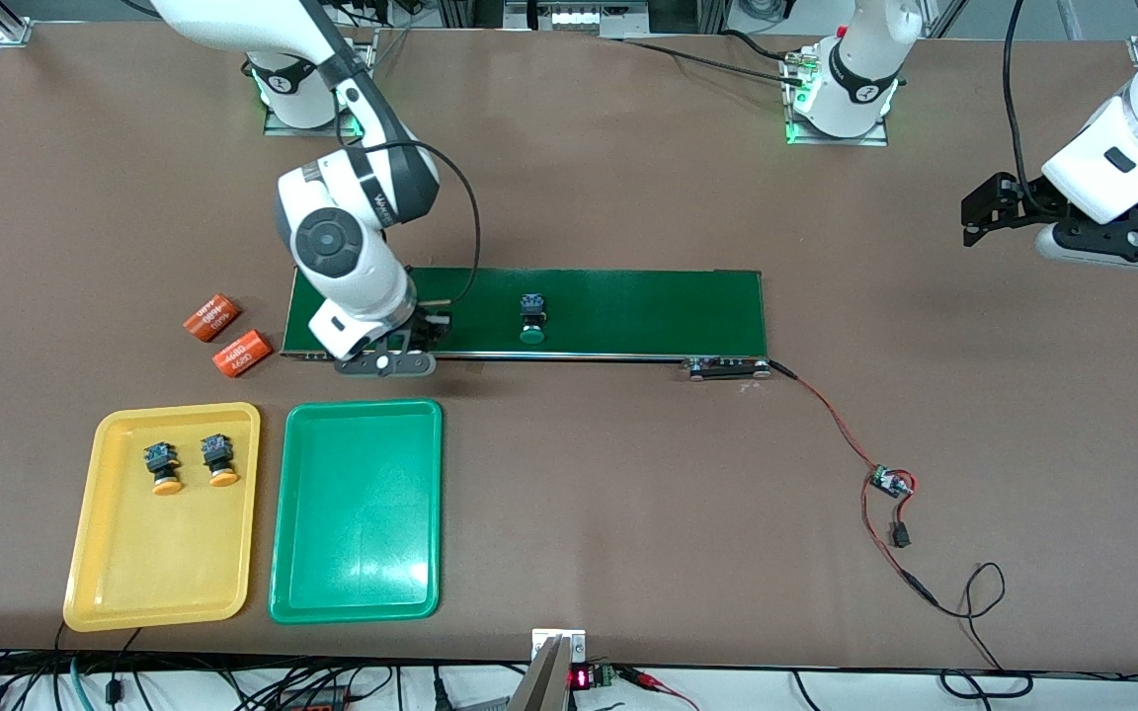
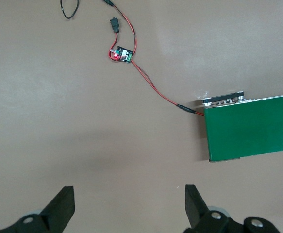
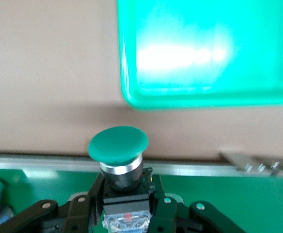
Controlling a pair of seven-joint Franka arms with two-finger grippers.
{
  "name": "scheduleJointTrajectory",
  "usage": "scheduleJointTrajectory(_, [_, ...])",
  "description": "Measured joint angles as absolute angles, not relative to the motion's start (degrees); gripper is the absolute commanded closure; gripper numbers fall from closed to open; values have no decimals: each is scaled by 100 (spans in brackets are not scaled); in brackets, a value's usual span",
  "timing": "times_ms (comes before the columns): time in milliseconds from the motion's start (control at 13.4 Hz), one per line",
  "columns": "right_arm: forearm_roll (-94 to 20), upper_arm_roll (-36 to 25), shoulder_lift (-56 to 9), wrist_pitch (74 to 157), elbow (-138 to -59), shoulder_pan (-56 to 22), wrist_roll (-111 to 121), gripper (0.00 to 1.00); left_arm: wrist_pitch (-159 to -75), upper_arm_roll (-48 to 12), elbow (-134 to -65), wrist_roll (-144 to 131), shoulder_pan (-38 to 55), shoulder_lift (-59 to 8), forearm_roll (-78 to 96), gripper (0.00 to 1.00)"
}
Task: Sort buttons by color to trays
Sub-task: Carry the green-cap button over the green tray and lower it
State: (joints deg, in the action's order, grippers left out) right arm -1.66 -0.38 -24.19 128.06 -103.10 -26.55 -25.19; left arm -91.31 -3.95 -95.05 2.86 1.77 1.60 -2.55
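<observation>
Buttons go into trays by color, and I'm partway through. Biggest is the long green belt (image 1: 569, 313) in the middle of the frame. Lower left sit the yellow tray (image 1: 105, 583), holding two yellow buttons (image 1: 164, 468), and the green tray (image 1: 357, 563), holding none. My right hand (image 1: 409, 341), at the belt's end just above the green tray, is clamped on a green button (image 3: 118, 145), cap pointing toward that tray. Another green button (image 1: 532, 319) waits mid-belt. My left hand (image 1: 989, 209), fingers apart, waits at the right edge, over bare tabletop (image 1: 925, 415).
</observation>
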Motion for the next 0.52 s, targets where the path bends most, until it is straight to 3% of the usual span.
scheduleJointTrajectory(523, [-65, -315, -3668, 12820, -8796, -1857, -1187, 88, -9122, -394, -9502, 285, 176, 160, -255, 0])
